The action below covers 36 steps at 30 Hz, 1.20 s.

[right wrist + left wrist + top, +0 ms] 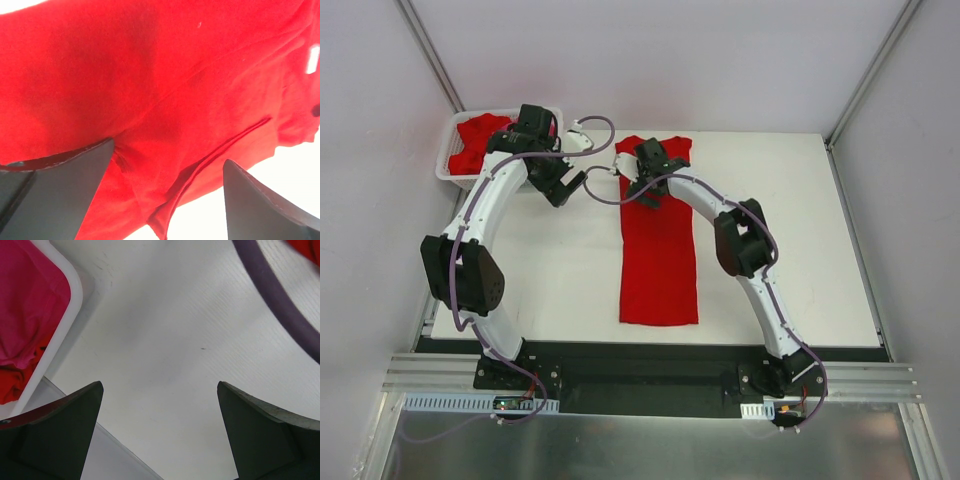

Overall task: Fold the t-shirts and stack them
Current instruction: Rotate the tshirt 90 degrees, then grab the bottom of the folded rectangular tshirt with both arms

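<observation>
One red t-shirt (659, 250) lies on the white table (780, 240) as a long narrow strip, sides folded in, collar end at the far side. My right gripper (642, 190) hovers open over its upper left part; in the right wrist view the open gripper (168, 150) straddles a folded hem of the red t-shirt (165, 75), holding nothing. My left gripper (563, 190) is open above bare table between the basket and the strip, empty (160, 385). More red t-shirts (480, 135) fill the basket; a hot pink t-shirt (30, 300) shows there too.
The white lattice basket (445, 160) stands at the table's far left corner, its rim (75, 295) just left of my left gripper. A purple cable (280, 305) arcs between the two wrists. The table's left edge (115, 440) is close by. Grey walls surround the table.
</observation>
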{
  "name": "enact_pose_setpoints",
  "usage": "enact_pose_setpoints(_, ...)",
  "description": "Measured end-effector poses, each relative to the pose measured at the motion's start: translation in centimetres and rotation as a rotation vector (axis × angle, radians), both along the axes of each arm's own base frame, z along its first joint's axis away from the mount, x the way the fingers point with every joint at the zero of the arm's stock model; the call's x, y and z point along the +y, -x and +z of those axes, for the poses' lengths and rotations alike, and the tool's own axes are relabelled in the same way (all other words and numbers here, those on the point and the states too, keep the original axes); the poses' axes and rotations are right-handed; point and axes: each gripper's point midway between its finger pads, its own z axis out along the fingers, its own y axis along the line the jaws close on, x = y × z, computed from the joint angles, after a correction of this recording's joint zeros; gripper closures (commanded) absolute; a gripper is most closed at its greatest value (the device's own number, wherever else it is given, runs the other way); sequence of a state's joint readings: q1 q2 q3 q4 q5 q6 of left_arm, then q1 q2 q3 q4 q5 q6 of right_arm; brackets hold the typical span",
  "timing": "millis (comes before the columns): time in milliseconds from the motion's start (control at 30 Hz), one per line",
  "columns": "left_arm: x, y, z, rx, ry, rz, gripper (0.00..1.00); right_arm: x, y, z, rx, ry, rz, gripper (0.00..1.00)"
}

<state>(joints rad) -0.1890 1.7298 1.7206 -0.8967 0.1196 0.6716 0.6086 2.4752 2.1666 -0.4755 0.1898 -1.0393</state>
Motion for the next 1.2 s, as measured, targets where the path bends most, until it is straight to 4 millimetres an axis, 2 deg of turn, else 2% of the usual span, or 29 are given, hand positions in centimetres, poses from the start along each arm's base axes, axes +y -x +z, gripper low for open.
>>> enact_pose_setpoints(67,0.0,-0.1,0.0,-0.001,0.000,0.000,0.01,-0.1,1.0,0.2,0.045,-0.033,-0.012,0.04)
enact_pose_setpoints(167,0.0,-0.1,0.0,-0.001,0.000,-0.001,0.01,-0.8,5.0,1.3,0.191,-0.090,-0.010,0.04)
enact_pose_setpoints(233,0.0,-0.1,0.0,-0.001,-0.001,-0.001,0.01,-1.2,8.2,3.5,0.284,-0.142,0.010,0.04)
enact_pose_setpoints(367,0.0,-0.1,-0.1,0.003,-0.002,-0.003,0.01,-2.0,15.0,9.9,0.431,-0.271,0.083,0.04)
enact_pose_setpoints(433,0.0,-0.2,-0.2,0.005,-0.003,-0.005,0.01,-2.9,18.4,11.8,0.498,-0.306,0.125,0.01)
enact_pose_setpoints(500,-0.1,-0.4,-0.4,0.009,-0.004,-0.006,0.01,-4.3,22.4,12.1,0.615,-0.301,0.167,0.02)
enact_pose_setpoints(533,-0.1,-0.5,-0.4,0.010,-0.004,-0.006,0.01,-4.8,23.5,11.6,0.662,-0.289,0.177,0.03)
enact_pose_setpoints(633,-0.3,-0.7,-0.7,0.020,0.010,0.007,0.01,-6.8,26.9,8.5,0.849,-0.215,0.158,0.04)
enact_pose_setpoints(700,-0.9,-0.4,-0.9,0.038,0.046,0.021,0.01,-7.2,27.7,6.8,0.957,-0.204,0.123,0.03)
enact_pose_setpoints(767,-2.1,0.6,-1.6,0.085,0.122,0.036,0.01,-7.6,27.3,5.6,1.033,-0.251,0.056,0.01)
enact_pose_setpoints(833,-3.2,2.1,-2.8,0.156,0.194,0.053,0.01,-8.6,26.5,5.4,1.063,-0.304,-0.012,0.00)
enact_pose_setpoints(933,-5.1,5.3,-5.1,0.314,0.314,0.088,0.02,-10.1,25.7,6.0,1.071,-0.376,-0.087,0.00)
enact_pose_setpoints(967,-5.7,6.6,-5.8,0.373,0.352,0.100,0.03,-10.4,25.9,6.1,1.078,-0.393,-0.098,0.03)
enact_pose_setpoints(1067,-7.4,9.9,-7.3,0.535,0.458,0.134,0.08,-11.1,28.0,6.2,1.139,-0.418,-0.119,0.04)
enact_pose_setpoints(1200,-8.9,12.6,-7.7,0.677,0.558,0.165,0.06,-12.1,30.1,5.4,1.241,-0.457,-0.159,0.04)
